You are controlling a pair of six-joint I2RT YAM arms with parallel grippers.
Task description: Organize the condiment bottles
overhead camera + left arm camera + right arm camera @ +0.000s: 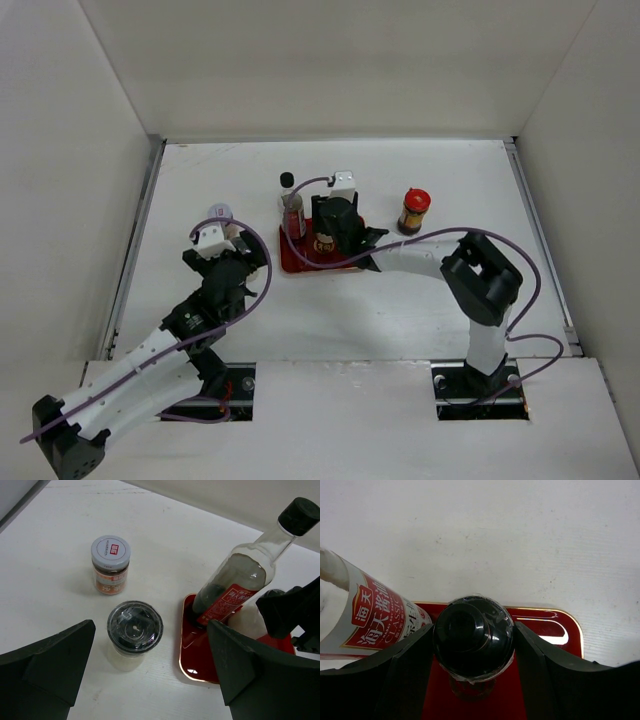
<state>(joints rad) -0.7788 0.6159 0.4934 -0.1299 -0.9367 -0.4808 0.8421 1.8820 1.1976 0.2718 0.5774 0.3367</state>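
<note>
- Left fingers (50, 665): spread wide, flanking the dark-lidded jar (134, 630) on the surface (60, 520), not touching it.
- Right fingers (545, 680): clamped on the short black-topped bottle (472, 637), which seems to stand on the red tray (555, 625).
- Tall black-capped bottle (235, 580): upright at the tray's far left corner.
- White-lidded jar (111, 562): on the surface, near the dark-lidded jar.
- Red-lidded jar (415, 210): on the surface, right of the tray, apart.
</note>
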